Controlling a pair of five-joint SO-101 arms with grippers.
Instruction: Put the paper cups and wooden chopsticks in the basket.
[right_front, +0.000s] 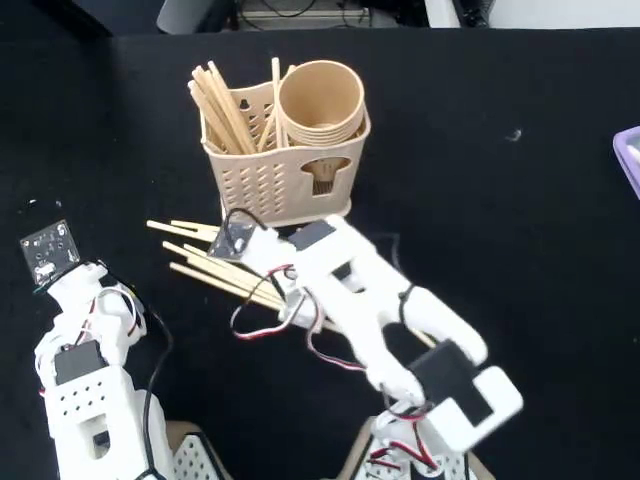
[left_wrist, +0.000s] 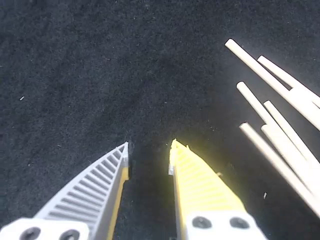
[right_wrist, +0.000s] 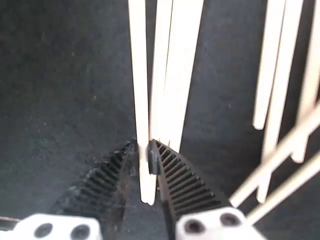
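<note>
Wooden chopsticks (right_front: 200, 262) lie loose in a fan on the black table (right_front: 500, 250), just in front of the basket (right_front: 270, 185). One chopstick (right_wrist: 139, 75) from that fan is pinched by the right gripper (right_wrist: 144, 144). Its jaws are closed on the stick near one end: a short stub pokes back between them toward the wrist, while the long part runs straight out ahead of the tips. Neighbouring sticks (right_wrist: 172, 70) lie right against it, just off the outer side of one jaw and outside the grip. That suggests the jaws were set to single out one stick rather than a bundle.

Gripping near the end looks deliberate. The free length can be tipped upright and lowered into the basket compartment where other chopsticks (right_front: 225, 110) already stand leaning. Held this far from its middle, though, the stick may well pivot in the jaws once lifted. The paper cups (right_front: 320, 100) sit stacked in the basket's other compartment, so that half of the job appears done.

The left gripper (left_wrist: 150, 145) hangs over bare table with its jaws spread and nothing between them. The ends of several loose sticks lie ahead of the yellow jaw and off to its outer side, apart from it. This arm is probably kept clear so the two do not crowd the same pile.
</note>
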